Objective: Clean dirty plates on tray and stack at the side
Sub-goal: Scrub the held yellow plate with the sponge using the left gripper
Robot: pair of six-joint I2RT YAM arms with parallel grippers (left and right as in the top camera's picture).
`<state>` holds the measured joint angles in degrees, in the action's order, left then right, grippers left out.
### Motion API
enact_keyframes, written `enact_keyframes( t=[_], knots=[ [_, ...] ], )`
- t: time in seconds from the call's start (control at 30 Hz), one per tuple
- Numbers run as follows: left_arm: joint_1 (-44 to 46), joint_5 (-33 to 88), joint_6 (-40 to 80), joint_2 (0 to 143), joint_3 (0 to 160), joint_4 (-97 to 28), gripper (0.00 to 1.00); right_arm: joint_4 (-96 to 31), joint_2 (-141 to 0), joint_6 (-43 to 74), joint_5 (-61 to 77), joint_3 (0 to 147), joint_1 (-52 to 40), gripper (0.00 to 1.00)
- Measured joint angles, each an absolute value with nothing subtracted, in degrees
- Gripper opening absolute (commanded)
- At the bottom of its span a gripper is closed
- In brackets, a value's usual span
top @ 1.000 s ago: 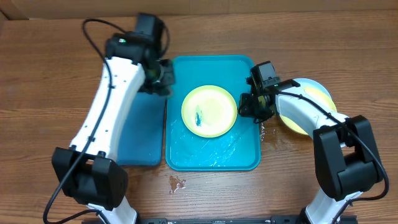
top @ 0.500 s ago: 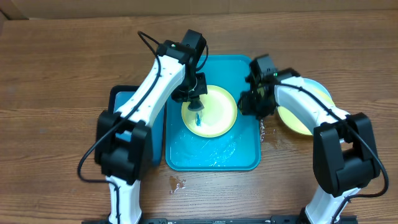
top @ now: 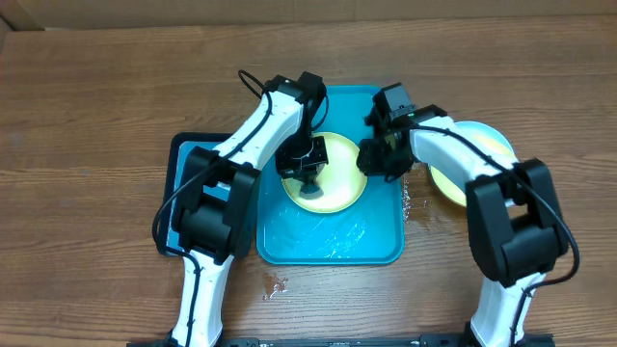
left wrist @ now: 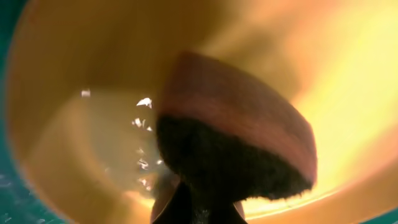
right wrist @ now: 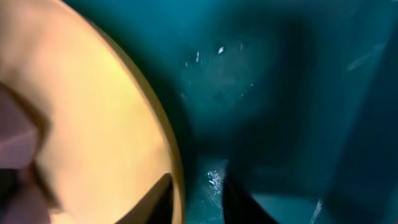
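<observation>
Brown wood-grain table [top: 87, 145], wet in spots: a small patch of water drops [top: 274, 285] lies on the wood well behind the left gripper [top: 307, 166], toward the arm bases. The large rectangular teal-blue plastic tray [top: 328, 236] sits directly under both grippers, its floor shiny with water. One small round lime-green plastic plate [top: 343, 179] lies flat on the tray, under the left gripper and touching the inner side of the right gripper [top: 374, 159]. The left gripper is clamped on a sponge [left wrist: 236, 137] with a reddish-brown body and dark scouring face, pressed down onto the plate's pale centre; wet glints show on the plate just beside the sponge. In the right wrist view, the right gripper's fingers [right wrist: 239, 202] stand a little apart, low over the tray floor. The plate's rim runs along the inner edge of the other finger, and I cannot tell whether the rim is pinched. Outboard of the right gripper, off the tray, rests a stack of similar plates [top: 492, 146], lime-green on top, largely hidden by the right arm. Outboard of the left gripper lies a smaller black-rimmed blue tray [top: 185, 159], just beside the teal one.
</observation>
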<state>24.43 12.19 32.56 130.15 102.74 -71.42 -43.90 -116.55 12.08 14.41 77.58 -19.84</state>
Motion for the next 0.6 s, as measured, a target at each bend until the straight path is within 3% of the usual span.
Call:
enact_keyframes(
  t=[0.1, 0.3, 0.6],
  knots=[
    [24.43, 7.09, 32.51, 130.15, 102.74, -73.97, 0.04, -43.55, -116.88, 12.29, 15.22, 77.6, -19.86, 0.04],
    [24.47, -2.55, 32.51, 130.15, 102.74, -74.94, 0.04, -43.7, -117.27, 13.69, 17.65, 77.65, -19.86, 0.04],
    [26.06, 15.09, 32.16, 130.74, 102.85, -60.71, 0.04, -44.8, -117.3, 14.35, 17.67, 77.76, -19.86, 0.04]
  ],
)
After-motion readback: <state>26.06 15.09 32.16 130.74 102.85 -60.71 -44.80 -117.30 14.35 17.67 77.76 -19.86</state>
